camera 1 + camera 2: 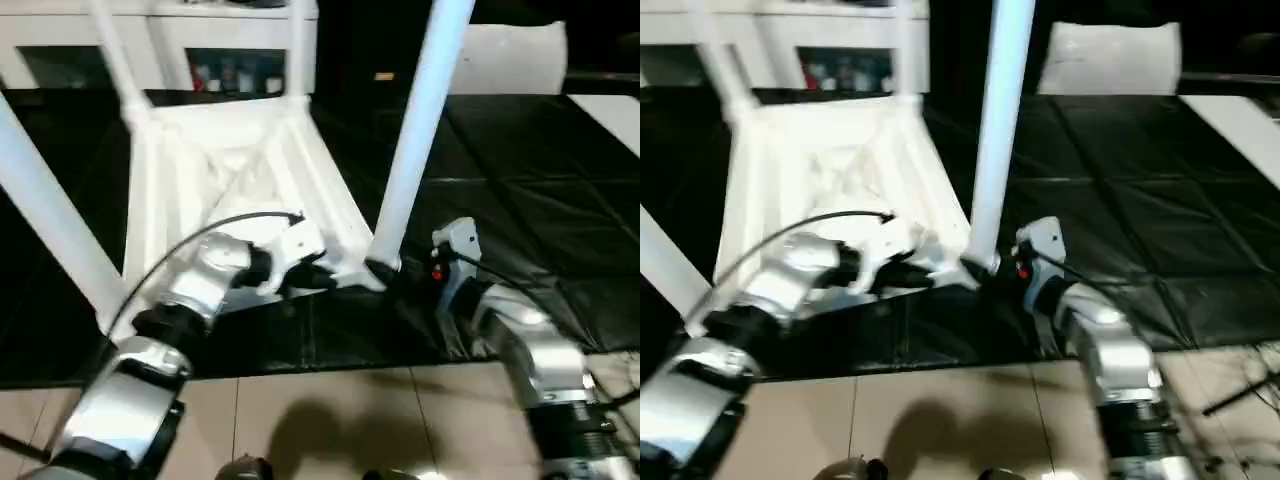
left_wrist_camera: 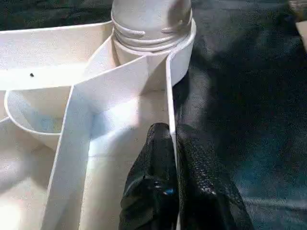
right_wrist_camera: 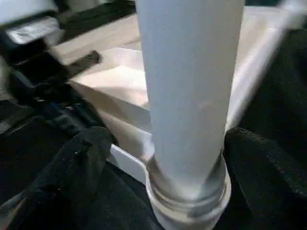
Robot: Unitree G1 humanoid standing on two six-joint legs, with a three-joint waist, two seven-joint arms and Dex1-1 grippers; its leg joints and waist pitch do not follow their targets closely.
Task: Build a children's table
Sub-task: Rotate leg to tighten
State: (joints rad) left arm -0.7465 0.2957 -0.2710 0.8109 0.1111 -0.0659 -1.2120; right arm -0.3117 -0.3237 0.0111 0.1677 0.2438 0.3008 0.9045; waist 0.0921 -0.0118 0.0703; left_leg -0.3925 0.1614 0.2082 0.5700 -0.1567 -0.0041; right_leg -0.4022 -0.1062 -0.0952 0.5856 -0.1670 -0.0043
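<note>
On the tabletop point(image 1: 240, 170) rim, left gripper point(image 2: 171, 143) pinches; right gripper point(image 3: 158, 158) straddles a leg point(image 3: 189, 96), spread.

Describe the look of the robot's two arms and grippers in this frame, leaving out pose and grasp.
Both forearms are rounded silver shells with black joint rings. The left gripper has a white housing, black fingers with a pebbled surface, and a black cable arcing over it. The right gripper has a white bracket with a small red mark.
</note>
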